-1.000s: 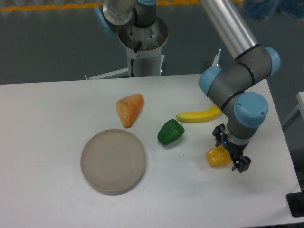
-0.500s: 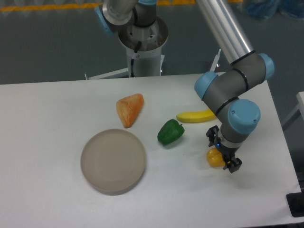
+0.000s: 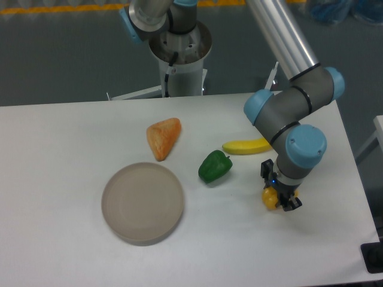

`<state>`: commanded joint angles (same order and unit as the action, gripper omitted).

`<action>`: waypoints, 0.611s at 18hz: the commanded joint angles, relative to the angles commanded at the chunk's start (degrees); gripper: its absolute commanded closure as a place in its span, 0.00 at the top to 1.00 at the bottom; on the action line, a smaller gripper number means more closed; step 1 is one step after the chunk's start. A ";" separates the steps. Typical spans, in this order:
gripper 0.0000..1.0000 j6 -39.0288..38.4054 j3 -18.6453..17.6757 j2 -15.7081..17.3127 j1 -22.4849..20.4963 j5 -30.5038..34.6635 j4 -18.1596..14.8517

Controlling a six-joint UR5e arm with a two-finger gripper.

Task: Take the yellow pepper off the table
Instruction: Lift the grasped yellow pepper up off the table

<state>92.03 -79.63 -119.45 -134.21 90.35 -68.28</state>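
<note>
Gripping yellow pepper (image 3: 270, 198), wrist down

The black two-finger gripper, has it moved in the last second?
Yes. The black two-finger gripper has shifted left, toward the green toy pepper, which stayed put, and its jaws have narrowed around the small glossy yellow pepper.

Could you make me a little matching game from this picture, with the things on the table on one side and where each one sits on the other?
Things:
1. yellow pepper
2. banana
3. green pepper
4. round dish

Places:
A. nearest the front edge, left of the rest
B. between the fingers of the tool
C. beside the grey arm, farther back
D. middle of the table, right of the dish

Pairs: 1-B, 2-C, 3-D, 4-A
</note>
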 joint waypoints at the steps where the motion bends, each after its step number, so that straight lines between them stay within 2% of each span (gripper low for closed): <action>1: 0.40 -0.09 0.00 1.06 -0.09 1.13 -0.96; 6: 0.41 0.00 -0.52 4.58 -1.85 3.25 -5.01; 11: 0.36 0.00 -0.09 6.34 -3.52 2.55 -5.46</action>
<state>92.02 -79.72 -113.12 -137.72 92.90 -73.74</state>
